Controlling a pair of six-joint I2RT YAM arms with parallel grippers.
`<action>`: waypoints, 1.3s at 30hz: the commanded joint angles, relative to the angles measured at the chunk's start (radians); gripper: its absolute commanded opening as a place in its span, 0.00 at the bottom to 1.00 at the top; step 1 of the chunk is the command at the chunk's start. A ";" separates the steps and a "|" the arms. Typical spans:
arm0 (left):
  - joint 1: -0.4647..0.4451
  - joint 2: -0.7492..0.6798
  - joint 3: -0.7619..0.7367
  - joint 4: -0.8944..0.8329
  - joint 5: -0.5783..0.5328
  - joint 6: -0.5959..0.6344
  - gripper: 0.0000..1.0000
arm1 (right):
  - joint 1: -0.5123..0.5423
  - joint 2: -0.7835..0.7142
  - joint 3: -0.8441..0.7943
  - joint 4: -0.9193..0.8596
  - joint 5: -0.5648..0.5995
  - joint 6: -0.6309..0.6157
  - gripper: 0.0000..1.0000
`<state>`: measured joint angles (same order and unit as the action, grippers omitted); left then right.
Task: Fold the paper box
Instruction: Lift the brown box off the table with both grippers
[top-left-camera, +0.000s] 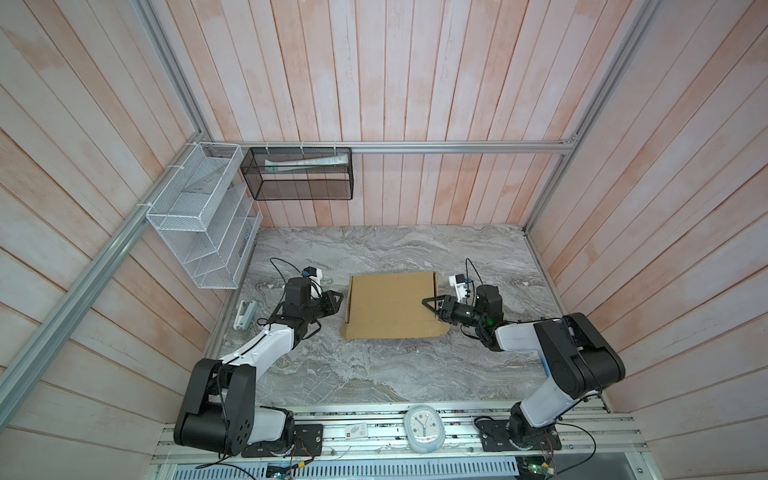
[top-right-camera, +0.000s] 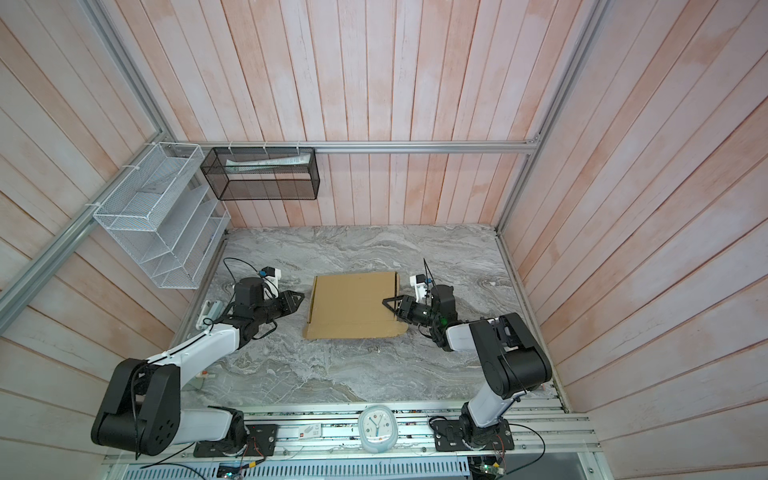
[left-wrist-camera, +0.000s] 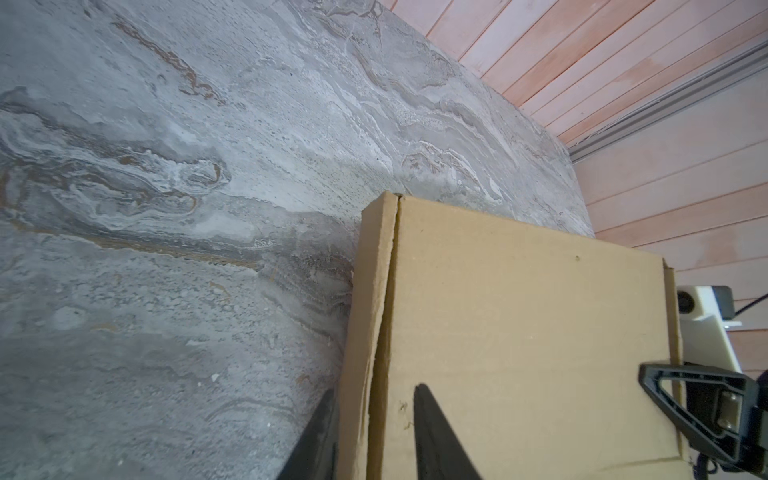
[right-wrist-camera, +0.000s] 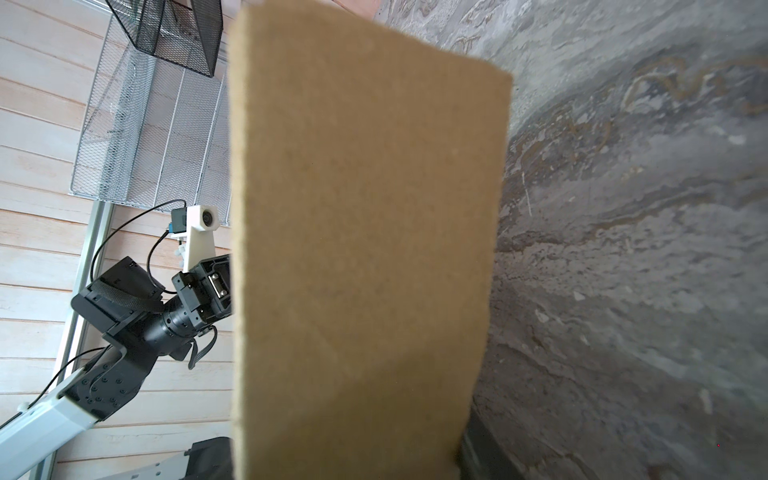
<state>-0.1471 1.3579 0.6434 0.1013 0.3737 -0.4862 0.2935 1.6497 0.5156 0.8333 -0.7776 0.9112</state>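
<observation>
Brown corrugated paper box (top-left-camera: 390, 305), one only, plain-faced. Lies as a shallow shape with its lid down in the middle of the grey marble table (top-left-camera: 374, 374), between two arms.

Left gripper (top-left-camera: 337, 300) at the box's left edge: fingers (left-wrist-camera: 436, 440) spread, both just short of the side wall. Both cut off by the frame edge in the left wrist view.

Right gripper (top-left-camera: 428, 305) at the box's right edge. Right wrist view mostly blocked by blurred cardboard, with only a dark sliver of one finger (right-wrist-camera: 478, 453) showing; cannot tell whether pinching or loose.

One clock (top-left-camera: 424, 428) on the front rail, numerals too small to read. One small white card (top-left-camera: 355, 431) beside it, print illegible.

Two mesh holders on the walls: white rack (top-left-camera: 199, 216) and black basket (top-left-camera: 297, 174), the latter holding a pale packet with unreadable text.
</observation>
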 joint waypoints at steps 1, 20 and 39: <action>0.040 -0.025 0.001 -0.010 0.057 0.030 0.36 | -0.010 0.004 -0.005 0.053 -0.013 0.005 0.44; 0.101 -0.132 0.011 0.160 0.153 0.045 0.61 | -0.075 -0.208 0.020 -0.102 -0.058 -0.009 0.42; 0.043 0.018 0.099 0.404 0.561 -0.092 1.00 | -0.216 -0.311 0.117 -0.156 -0.250 -0.024 0.42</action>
<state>-0.0792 1.3590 0.6922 0.4866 0.8642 -0.5919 0.0883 1.3441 0.5915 0.6579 -0.9562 0.8898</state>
